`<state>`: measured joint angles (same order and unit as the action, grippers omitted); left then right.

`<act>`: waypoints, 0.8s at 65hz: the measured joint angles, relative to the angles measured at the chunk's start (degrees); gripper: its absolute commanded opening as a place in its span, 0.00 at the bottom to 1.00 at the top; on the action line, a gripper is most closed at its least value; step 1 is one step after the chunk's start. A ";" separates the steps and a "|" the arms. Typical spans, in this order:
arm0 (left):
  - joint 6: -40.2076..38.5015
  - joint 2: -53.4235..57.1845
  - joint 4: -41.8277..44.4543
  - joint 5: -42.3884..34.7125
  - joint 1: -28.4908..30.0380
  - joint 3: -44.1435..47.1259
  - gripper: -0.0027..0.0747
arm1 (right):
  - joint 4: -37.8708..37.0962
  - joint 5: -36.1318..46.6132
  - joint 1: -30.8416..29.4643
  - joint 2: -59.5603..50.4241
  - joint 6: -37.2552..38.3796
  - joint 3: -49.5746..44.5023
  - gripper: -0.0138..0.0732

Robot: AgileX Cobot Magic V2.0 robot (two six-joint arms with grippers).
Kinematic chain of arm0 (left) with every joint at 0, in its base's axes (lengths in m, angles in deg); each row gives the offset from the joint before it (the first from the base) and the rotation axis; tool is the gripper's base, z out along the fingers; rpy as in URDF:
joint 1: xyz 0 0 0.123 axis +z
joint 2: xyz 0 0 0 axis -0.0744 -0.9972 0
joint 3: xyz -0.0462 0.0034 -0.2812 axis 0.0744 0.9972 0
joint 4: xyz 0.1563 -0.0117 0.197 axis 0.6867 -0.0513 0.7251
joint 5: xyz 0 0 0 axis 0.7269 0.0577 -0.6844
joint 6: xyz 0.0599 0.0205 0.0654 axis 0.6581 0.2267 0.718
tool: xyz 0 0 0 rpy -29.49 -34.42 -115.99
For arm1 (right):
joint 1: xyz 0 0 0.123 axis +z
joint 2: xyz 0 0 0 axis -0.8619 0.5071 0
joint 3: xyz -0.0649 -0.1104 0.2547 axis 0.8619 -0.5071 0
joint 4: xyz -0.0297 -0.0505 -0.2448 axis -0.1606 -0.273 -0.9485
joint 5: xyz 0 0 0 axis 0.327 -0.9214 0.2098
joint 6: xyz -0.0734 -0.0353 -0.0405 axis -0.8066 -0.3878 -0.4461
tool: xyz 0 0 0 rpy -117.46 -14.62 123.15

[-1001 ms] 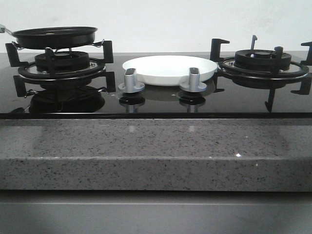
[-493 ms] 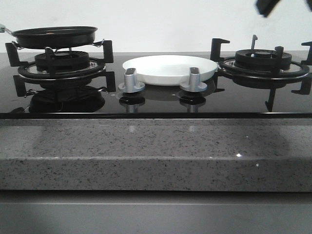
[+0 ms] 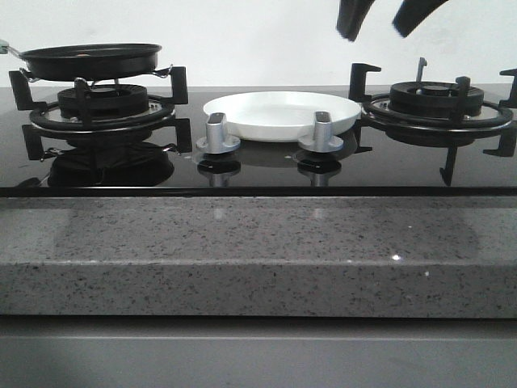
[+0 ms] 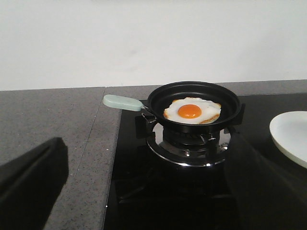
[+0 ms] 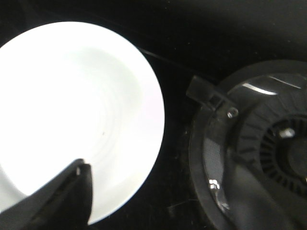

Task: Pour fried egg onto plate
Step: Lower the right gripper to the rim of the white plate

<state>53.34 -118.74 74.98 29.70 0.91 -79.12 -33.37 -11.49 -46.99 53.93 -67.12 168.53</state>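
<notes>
Hovering above the plate's right edge, the right gripper (image 3: 378, 20) has its fingers spread wide and carries nothing. The left gripper (image 4: 144, 191) is likewise wide and empty, near the front left corner. The fried egg (image 4: 192, 111) lies in the frying pan (image 4: 194, 102) on the left burner (image 3: 101, 109); the plate (image 3: 281, 113) sits bare at mid-hob, behind the knobs (image 3: 217, 133). Judgement: approach stage, pouring not begun. Next move calls for gripping the plate's right rim; the pan handle (image 4: 122, 102) points toward the left edge.
</notes>
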 measured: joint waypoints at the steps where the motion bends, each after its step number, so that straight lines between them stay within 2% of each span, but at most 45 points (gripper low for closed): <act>1: 0.00 0.00 0.00 0.00 0.00 0.00 0.88 | 0.04 -0.35 0.00 0.67 0.00 0.74 0.71; 21: 0.00 0.00 0.00 -0.11 0.00 0.00 0.88 | 0.42 -6.64 0.00 11.68 -2.84 10.97 0.62; 52: 0.00 0.00 0.00 -1.32 0.00 0.00 0.88 | 1.60 -10.63 0.00 18.48 -4.88 15.59 0.61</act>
<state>53.34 -118.74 74.98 28.38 0.91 -79.12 -31.77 -22.12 -46.99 72.40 -72.00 184.12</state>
